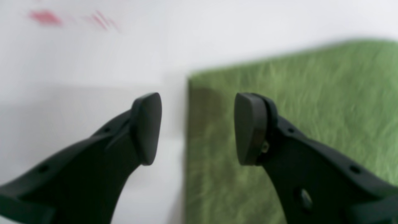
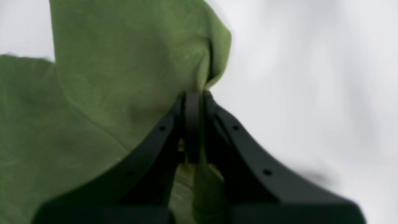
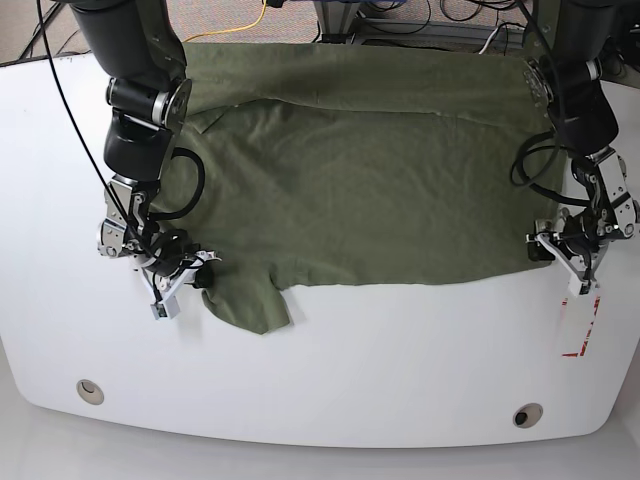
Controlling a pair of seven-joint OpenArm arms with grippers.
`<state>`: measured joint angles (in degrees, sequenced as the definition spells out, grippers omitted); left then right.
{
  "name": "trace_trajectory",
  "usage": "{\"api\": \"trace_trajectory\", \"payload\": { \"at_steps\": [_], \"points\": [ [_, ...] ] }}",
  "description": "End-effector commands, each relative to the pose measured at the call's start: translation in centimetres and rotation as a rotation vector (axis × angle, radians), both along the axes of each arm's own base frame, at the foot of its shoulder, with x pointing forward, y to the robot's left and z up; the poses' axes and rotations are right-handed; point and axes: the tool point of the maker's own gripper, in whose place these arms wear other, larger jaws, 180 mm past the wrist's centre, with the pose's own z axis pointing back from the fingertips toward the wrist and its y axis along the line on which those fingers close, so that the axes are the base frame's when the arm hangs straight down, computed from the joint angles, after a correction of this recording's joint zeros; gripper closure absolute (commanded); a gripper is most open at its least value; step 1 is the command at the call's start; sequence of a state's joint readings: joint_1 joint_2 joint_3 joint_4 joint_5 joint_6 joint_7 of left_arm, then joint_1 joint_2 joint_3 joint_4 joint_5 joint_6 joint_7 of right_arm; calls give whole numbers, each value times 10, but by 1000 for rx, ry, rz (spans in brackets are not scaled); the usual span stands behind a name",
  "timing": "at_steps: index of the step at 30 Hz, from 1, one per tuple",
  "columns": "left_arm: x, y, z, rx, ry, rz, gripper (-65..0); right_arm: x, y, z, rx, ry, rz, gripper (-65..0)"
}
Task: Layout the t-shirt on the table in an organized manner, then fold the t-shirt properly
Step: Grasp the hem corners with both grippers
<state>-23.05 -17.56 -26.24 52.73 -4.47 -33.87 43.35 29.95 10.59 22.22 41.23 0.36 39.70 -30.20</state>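
table front edge: glossy white table (image 3: 330, 400), two round metal grommets (image 3: 90, 390) near the front rim
writing: none readable; only a red mark (image 3: 582, 340) front right, blurred
right gripper (image 3: 200, 272): base-view left, jaws together, clamped on a bunched sleeve of the t-shirt (image 3: 370, 180)
t-shirt: olive green, no print, spread flat across the table's middle and back
left gripper (image 3: 572, 258): base-view right, jaws wide apart, holding nothing, straddling the shirt's corner edge
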Motion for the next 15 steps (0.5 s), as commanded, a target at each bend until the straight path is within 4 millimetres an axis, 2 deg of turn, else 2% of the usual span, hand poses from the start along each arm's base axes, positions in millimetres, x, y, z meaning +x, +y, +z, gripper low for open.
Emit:
{"api": "trace_trajectory", "payload": {
  "at_steps": [1, 9, 15],
  "points": [
    [19, 10, 24, 6, -86, 15, -350, 2, -3, 4, -25, 9, 16, 0],
    [12, 6, 6, -31, -42, 23, -350, -3, -4, -1, -26, 22, 15, 0],
    [9, -1, -6, -61, -25, 26, -350, 1, -6, 7, -45, -8, 17, 0]
  ]
}}
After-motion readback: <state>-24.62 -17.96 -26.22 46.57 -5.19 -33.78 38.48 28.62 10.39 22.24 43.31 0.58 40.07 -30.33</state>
